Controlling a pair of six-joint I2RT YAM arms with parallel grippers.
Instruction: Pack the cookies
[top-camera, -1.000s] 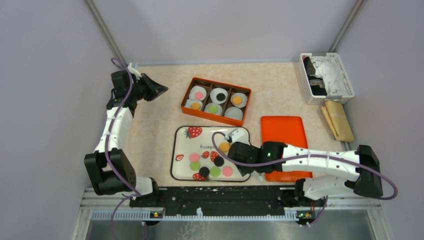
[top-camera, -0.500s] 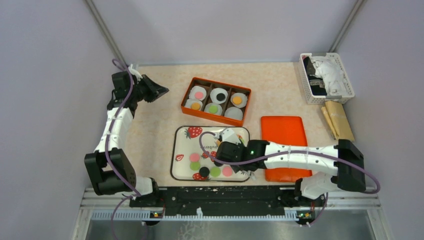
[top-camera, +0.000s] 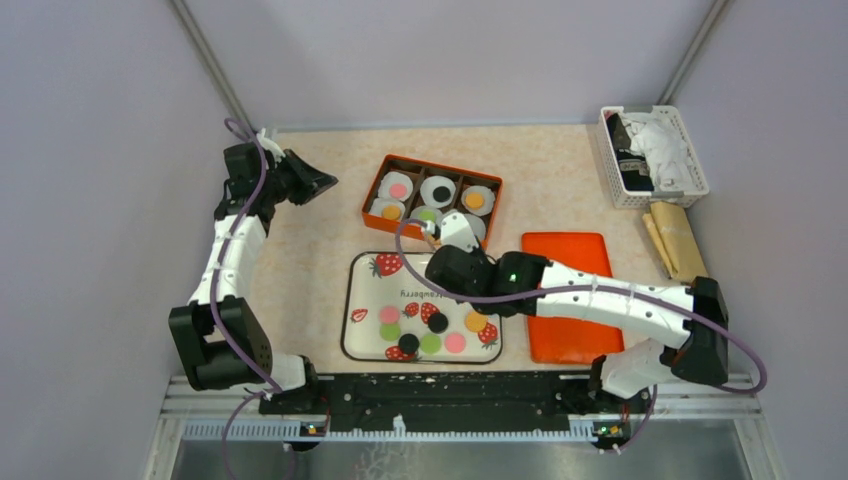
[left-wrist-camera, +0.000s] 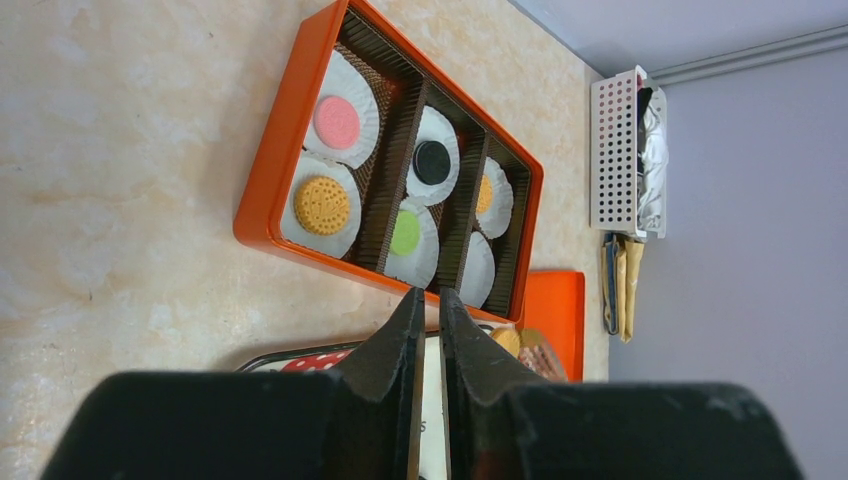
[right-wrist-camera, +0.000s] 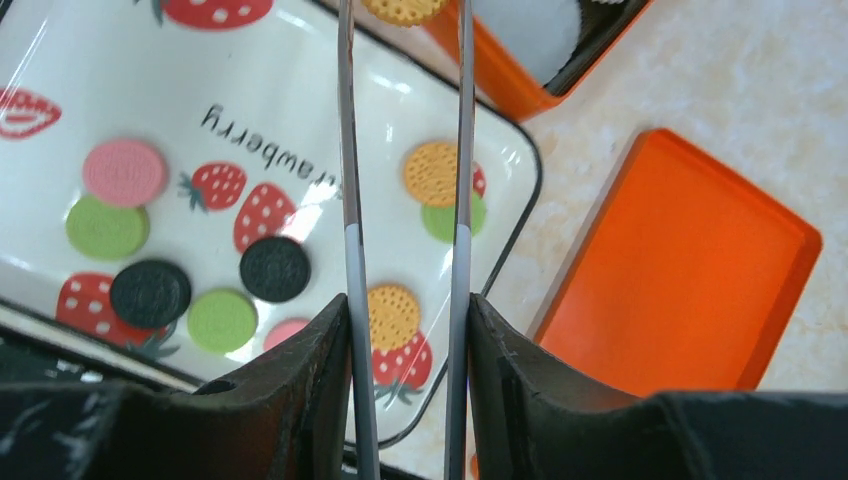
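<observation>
Top edge of the right wrist view: right gripper (top-camera: 436, 238) is clamped on an orange cookie (right-wrist-camera: 405, 8), pinched between its two long thin fingers (right-wrist-camera: 346, 150). Overhead, the tips sit at the near rim of the orange box (top-camera: 375, 183), middle of frame. Box holds six paper cups. Five carry a cookie; the cup (left-wrist-camera: 478, 270) in the lower right compartment looks bare. Rest of the cookies (right-wrist-camera: 274, 268) lie loose on the strawberry tray (top-camera: 362, 290), just below the box overhead. Left gripper (left-wrist-camera: 425, 325) is parked upper left overhead, jaws pressed together, nothing in them.

Step, as I read it: carry leg of one pick-and-place, cookie not yet dropped. Next move needs the tips shifted a touch right and up-frame over the bare cup, lowered, then let go flat. Risk: cookie clips the box wall or a divider and lands tilted.
</observation>
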